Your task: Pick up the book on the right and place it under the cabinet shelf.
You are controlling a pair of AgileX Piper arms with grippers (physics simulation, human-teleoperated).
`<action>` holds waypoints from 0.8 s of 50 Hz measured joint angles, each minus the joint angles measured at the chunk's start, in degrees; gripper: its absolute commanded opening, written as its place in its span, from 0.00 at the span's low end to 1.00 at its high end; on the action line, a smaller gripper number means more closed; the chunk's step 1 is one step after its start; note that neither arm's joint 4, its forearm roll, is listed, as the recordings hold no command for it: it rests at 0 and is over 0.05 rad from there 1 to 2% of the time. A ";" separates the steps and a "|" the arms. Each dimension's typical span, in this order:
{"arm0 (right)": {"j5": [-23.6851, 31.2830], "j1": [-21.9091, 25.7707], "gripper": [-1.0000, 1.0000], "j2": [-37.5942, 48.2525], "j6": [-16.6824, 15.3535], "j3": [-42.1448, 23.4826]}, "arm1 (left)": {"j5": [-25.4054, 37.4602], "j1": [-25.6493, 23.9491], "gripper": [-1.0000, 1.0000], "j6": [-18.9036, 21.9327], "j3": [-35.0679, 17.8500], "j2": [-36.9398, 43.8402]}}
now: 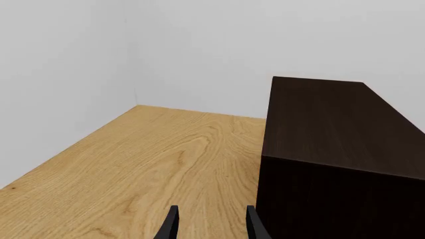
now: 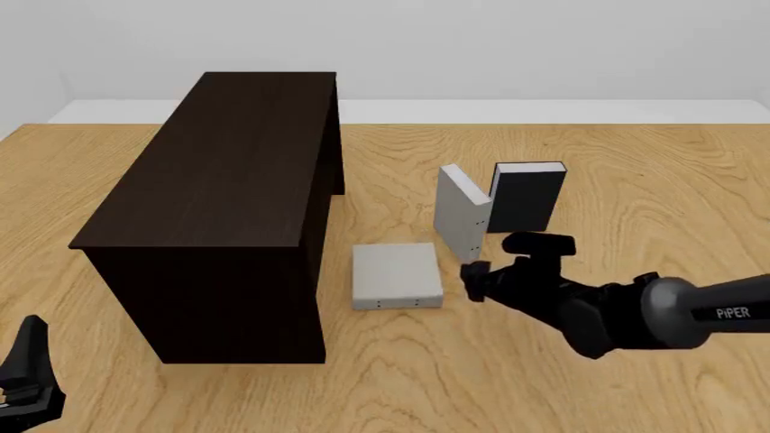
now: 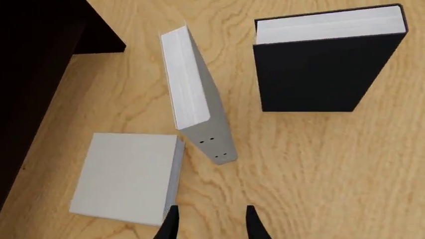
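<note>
The cabinet (image 2: 229,216) is long and very dark brown, and it stands on the left part of the wood table (image 2: 673,180), with its short end toward the arms. Three books are to the right of it. A grey book (image 2: 395,275) lies flat, just beside the cabinet's near right corner. The book (image 2: 462,213), also light grey w/ a white page edge, stands upright on its edge, a bit tilted, further back and to the right of the flat one. A black book (image 2: 526,197) stands upright just beside it on the right; from front view I cannot tell if the two touch.

The right gripper (image 2: 477,281) hangs over the table near the upright grey book, on its near side, not touching anything. In the right wrist view its fingers (image 3: 171,225) are apart, w/ only bare table between them.

The left gripper (image 1: 209,224) is low at the near left corner, to the left of the cabinet's near end. Its fingers (image 1: 252,224) are apart too and hold nothing, approx. beside the cabinet's left wall.
</note>
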 measured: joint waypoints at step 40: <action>-3.30 3.16 1.00 8.77 -6.41 -3.22 | -0.22 0.00 1.00 -0.07 0.10 0.00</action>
